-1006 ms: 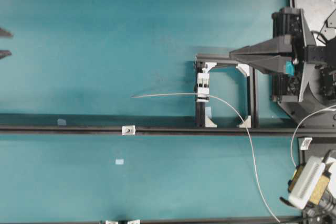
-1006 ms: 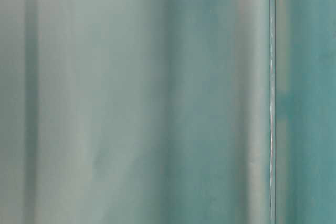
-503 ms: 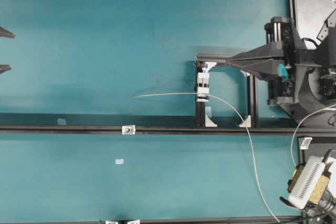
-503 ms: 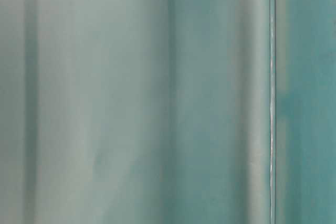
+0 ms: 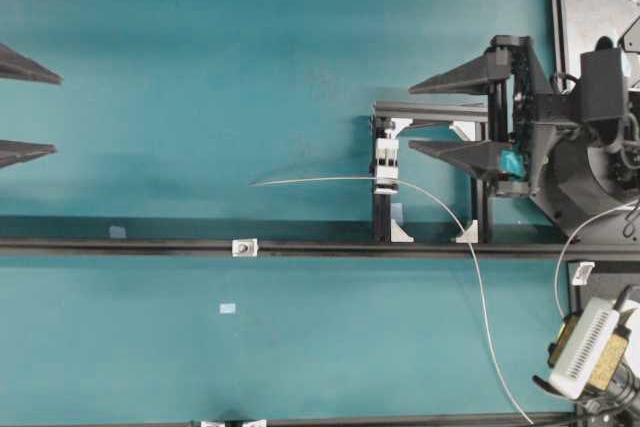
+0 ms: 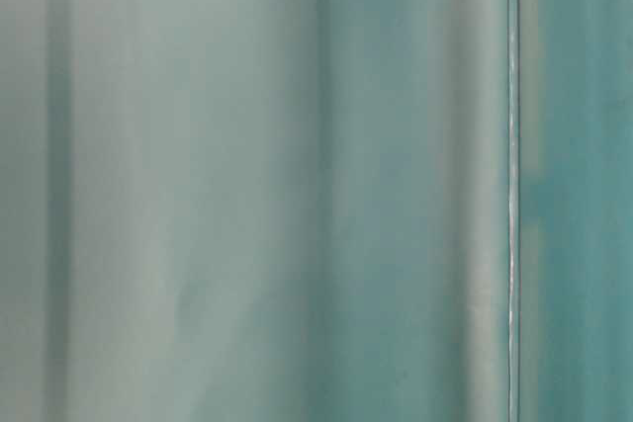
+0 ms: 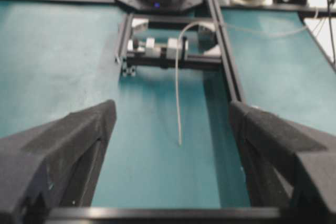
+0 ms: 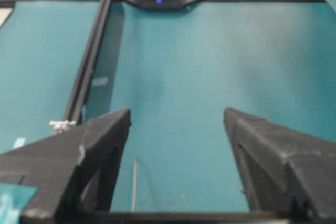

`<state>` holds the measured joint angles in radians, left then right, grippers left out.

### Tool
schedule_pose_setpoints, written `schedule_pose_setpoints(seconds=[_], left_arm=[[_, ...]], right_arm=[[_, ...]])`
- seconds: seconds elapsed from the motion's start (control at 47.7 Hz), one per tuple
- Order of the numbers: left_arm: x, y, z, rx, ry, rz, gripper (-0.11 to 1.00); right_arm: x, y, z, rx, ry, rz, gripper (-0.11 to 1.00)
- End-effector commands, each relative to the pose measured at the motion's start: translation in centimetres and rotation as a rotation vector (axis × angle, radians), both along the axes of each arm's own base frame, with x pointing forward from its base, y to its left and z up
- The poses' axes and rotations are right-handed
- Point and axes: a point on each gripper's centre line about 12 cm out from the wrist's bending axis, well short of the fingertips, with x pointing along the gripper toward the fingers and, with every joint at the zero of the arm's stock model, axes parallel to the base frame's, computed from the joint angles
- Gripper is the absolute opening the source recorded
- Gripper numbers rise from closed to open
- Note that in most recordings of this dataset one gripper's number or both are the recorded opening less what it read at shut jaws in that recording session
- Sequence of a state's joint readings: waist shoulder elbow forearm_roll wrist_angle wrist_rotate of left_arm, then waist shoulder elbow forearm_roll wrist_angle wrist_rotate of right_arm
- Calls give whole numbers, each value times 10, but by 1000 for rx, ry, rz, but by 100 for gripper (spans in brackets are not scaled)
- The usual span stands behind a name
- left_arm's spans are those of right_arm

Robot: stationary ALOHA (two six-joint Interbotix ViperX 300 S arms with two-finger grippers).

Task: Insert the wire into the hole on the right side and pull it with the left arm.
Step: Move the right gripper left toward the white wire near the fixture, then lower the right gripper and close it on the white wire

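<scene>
The thin whitish wire (image 5: 320,180) lies across the teal table. It passes through a small silver-white bracket (image 5: 385,186) at the foot of a white-and-grey banded block; the hole itself is too small to make out. The wire's free end points left and its tail curves down to the lower right. My right gripper (image 5: 411,117) stands open just right of the block, holding nothing. My left gripper (image 5: 57,113) is open at the far left, well short of the wire's tip. In the left wrist view the wire (image 7: 177,98) runs toward the open left gripper (image 7: 172,111). In the right wrist view the wire (image 8: 134,182) lies by one finger (image 8: 100,150).
A black rail (image 5: 150,245) crosses the table, with a small square white bracket (image 5: 244,247) on it. The block sits on a black frame (image 5: 481,187). A thicker white cable (image 5: 562,252) and a white-and-tan device (image 5: 585,347) are at the lower right.
My right gripper has gone from shut to open and moved a little to the left. My left gripper has come in from the left edge. The wire has not moved.
</scene>
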<state>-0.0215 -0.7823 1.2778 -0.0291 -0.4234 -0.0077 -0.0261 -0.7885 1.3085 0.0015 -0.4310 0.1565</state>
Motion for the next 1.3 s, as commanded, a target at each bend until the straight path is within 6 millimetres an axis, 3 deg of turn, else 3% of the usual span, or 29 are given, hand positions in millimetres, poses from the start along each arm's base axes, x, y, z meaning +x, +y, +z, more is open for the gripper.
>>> schedule_pose_setpoints(seconds=[0.0, 0.566, 1.278], left_arm=[[7, 1, 6, -1, -17, 7, 87], [43, 6, -22, -2, 124, 28, 87], [69, 15, -54, -6, 261, 60, 87]], right_arm=[[6, -1, 6, 3, -12, -6, 79], [23, -2, -18, 8, 124, -5, 79], [66, 0, -58, 14, 368, 4, 79]])
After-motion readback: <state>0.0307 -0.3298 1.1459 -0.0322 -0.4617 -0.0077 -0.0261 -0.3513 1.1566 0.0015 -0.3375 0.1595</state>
